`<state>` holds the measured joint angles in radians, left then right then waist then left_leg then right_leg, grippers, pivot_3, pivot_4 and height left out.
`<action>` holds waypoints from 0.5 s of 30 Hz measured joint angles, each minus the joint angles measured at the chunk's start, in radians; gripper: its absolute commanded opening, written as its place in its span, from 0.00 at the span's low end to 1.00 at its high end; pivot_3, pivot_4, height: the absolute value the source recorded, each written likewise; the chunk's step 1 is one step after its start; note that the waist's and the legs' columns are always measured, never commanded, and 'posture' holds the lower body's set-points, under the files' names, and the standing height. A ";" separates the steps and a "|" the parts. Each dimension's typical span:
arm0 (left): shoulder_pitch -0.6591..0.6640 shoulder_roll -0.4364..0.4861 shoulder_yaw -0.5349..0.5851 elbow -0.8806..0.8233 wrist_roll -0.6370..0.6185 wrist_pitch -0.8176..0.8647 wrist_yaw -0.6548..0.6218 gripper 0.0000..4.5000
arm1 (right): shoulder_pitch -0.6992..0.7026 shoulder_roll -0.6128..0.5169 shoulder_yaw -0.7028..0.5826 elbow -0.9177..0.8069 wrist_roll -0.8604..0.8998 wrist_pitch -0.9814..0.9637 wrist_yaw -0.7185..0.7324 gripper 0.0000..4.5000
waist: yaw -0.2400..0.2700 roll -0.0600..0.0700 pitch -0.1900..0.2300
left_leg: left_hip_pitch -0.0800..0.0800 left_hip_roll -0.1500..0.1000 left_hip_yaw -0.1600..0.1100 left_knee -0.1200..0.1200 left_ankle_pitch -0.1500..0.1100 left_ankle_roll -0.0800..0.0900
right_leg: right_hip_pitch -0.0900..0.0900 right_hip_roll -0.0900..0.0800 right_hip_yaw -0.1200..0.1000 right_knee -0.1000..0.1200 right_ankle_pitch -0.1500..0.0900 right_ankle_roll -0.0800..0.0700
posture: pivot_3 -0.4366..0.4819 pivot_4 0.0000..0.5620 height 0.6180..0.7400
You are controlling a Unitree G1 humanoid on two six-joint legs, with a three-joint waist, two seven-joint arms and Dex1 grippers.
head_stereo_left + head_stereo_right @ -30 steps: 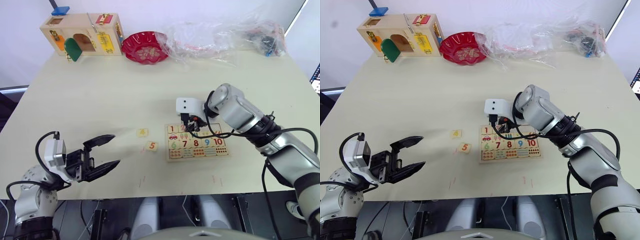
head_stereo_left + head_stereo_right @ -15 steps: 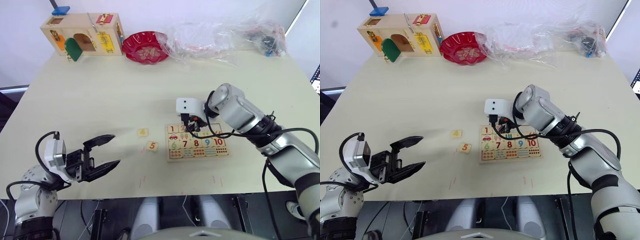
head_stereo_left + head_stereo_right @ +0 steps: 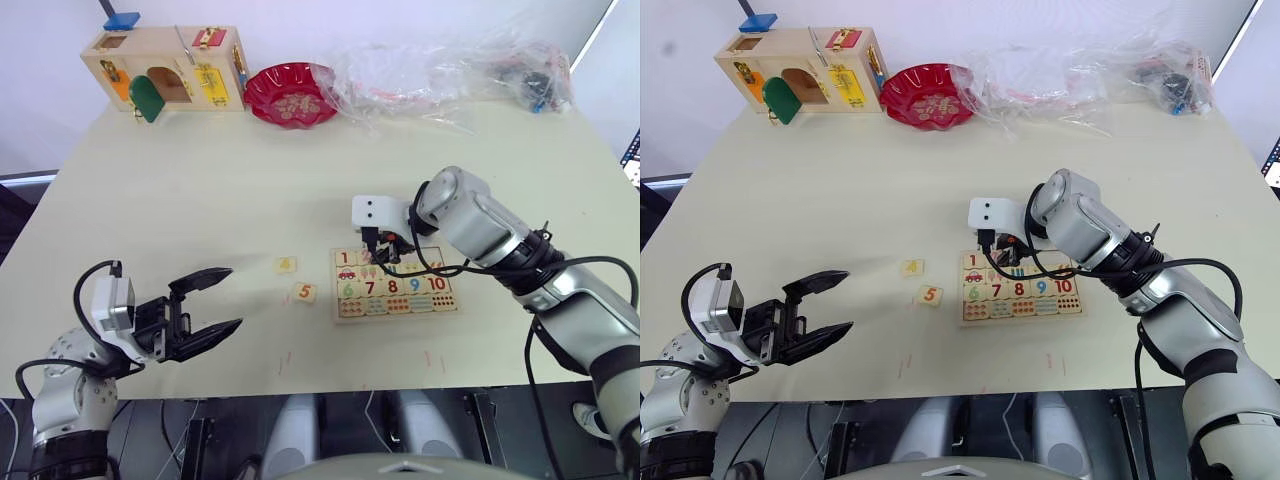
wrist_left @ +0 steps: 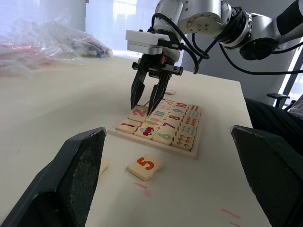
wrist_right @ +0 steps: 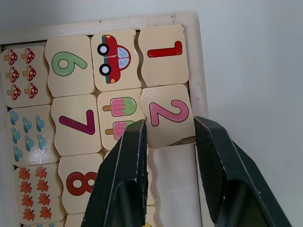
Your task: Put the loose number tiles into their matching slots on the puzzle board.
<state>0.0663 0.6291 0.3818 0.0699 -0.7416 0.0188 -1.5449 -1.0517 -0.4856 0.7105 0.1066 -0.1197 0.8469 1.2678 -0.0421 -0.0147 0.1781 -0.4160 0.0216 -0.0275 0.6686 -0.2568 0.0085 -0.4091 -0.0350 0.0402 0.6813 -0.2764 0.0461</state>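
I look at the 2 tile first. It sits in the top row of the puzzle board, right next to the 1 tile, which is already in its slot at the end of the row. The 2 tile looks a little crooked, and I think one edge may not be all the way down yet.

My right gripper hangs just over the 2 tile. Its two black fingers are a little apart, one on each side of the tile's edge, and they seem to hold it. In the last second almost nothing has moved here. The arm has stayed over the same spot on the board. So I think the 2 is still held, and the next job is to let go, lift away and check that it lies flat.

The slot beside the 2 is bare wood, so 3 has no tile yet. The far end of the row is hidden by my arm.

Two loose tiles wait on the table to the left of the board: the 5 tile and, a bit farther, the 4 tile. I cannot see a 3 tile.

My left gripper is well apart from them, near the table edge. Its fingers are spread wide and empty, and it has not moved either.
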 measured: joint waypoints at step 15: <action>0.000 -0.002 0.000 0.000 0.003 0.000 0.004 1.00 | 0.000 -0.001 0.010 0.002 0.001 -0.001 0.000 0.20 | 0.000 0.000 0.000 | 0.000 0.000 0.000 0.000 0.000 0.000 | 0.000 0.000 0.000 0.000 0.000 0.000 | 0.48 0.27 1.00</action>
<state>0.0665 0.6268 0.3818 0.0699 -0.7389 0.0189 -1.5409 -1.0516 -0.4861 0.7201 0.1084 -0.1188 0.8456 1.2675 -0.0420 -0.0147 0.1781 -0.4160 0.0216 -0.0276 0.6686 -0.2568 0.0085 -0.4091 -0.0350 0.0402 0.6813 -0.2764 0.0461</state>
